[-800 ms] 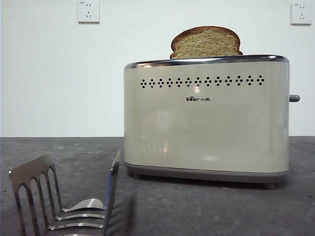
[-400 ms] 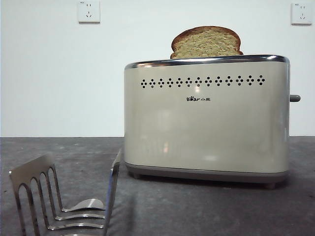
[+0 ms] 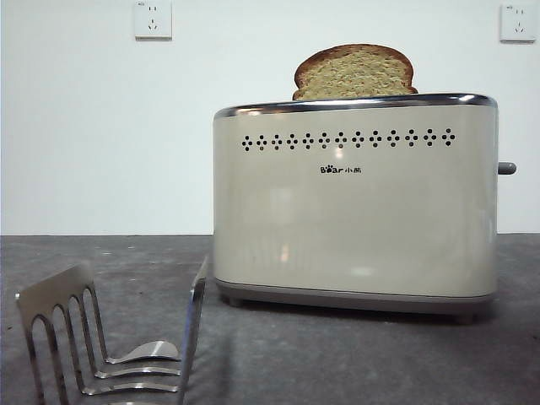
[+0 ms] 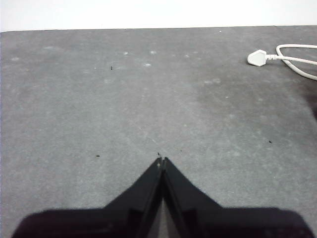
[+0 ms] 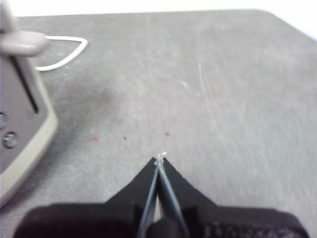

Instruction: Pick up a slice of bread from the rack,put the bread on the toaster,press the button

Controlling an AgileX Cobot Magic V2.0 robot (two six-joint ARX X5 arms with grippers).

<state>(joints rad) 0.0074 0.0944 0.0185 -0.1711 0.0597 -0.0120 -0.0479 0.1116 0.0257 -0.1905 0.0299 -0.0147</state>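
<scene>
The slice of bread (image 3: 353,72) stands upright in the top slot of the cream toaster (image 3: 354,198), its domed top sticking out above the chrome rim. The grey button (image 3: 506,168) sticks out of the toaster's right end; it also shows in the right wrist view (image 5: 22,42) at the toaster's narrow end (image 5: 20,119). The silver rack (image 3: 110,337) stands empty at the front left. My right gripper (image 5: 159,159) is shut and empty above the table beside the toaster's end. My left gripper (image 4: 161,160) is shut and empty over bare table. Neither gripper shows in the front view.
A white plug (image 4: 258,58) with its cable (image 4: 297,59) lies on the grey table; the cable also shows in the right wrist view (image 5: 64,54) behind the toaster. Two white wall sockets (image 3: 152,18) (image 3: 516,22) are on the back wall.
</scene>
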